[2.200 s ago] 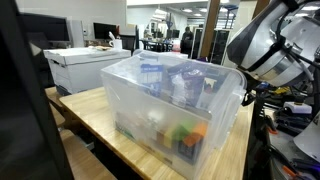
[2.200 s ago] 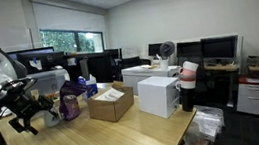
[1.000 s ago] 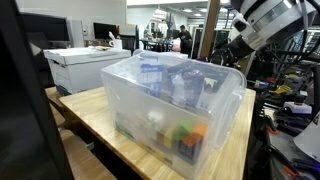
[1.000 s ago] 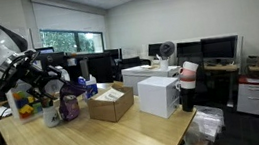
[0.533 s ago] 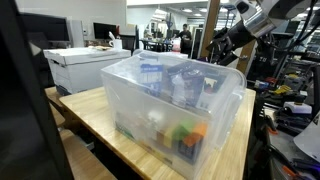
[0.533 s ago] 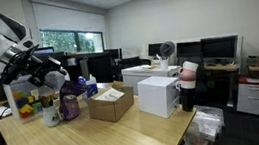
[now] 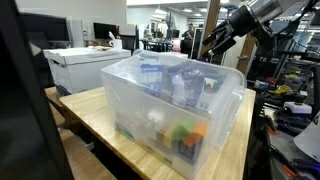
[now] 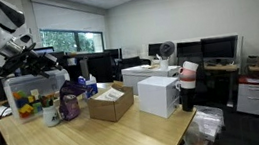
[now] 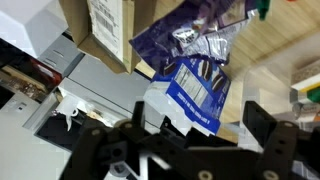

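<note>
Gripper, in an exterior view: the gripper [image 7: 214,42] hangs high behind the clear bin [image 7: 175,100] and touches nothing.
Purple bag, in an exterior view: the purple bag [image 8: 69,103] stands on the table [image 8: 108,141] just beside the bin, below the gripper and off to one side.
Jaws, wrist view: spread wide, empty.
Box, wrist view: the blue-and-white box [image 9: 195,95] lies straight ahead between the fingers [image 9: 108,152], its long axis pointing away from them. The purple bag overlaps its far end.
Cardboard box [image 9: 105,25], wrist view: beside the bag.
</note>
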`<state>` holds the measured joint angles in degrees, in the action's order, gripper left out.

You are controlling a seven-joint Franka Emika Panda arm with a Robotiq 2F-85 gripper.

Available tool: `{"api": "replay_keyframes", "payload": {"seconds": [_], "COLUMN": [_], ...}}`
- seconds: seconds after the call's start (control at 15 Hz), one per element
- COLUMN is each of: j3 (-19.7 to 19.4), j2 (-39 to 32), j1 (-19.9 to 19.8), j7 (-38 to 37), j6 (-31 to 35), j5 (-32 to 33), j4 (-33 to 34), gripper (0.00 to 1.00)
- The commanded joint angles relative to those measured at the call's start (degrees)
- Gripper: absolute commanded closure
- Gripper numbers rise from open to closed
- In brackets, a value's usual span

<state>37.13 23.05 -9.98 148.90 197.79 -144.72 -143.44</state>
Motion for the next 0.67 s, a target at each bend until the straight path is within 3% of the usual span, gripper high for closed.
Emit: {"api": "replay_keyframes", "payload": {"seconds": [0.0, 0.33, 0.6], "j3": [-8.69, -18.55, -22.25], "j2": [-1.33, -1.93, -1.8], "j1": [9.4, 21.97, 27.74], "j7": [0.0, -9.71, -15.15], "j6": [0.39, 0.34, 0.36], "j5": [-6.11, -4.55, -4.53], "j4": [3.21, 5.24, 6.63], "gripper": [0.0, 0.0, 0.0]}}
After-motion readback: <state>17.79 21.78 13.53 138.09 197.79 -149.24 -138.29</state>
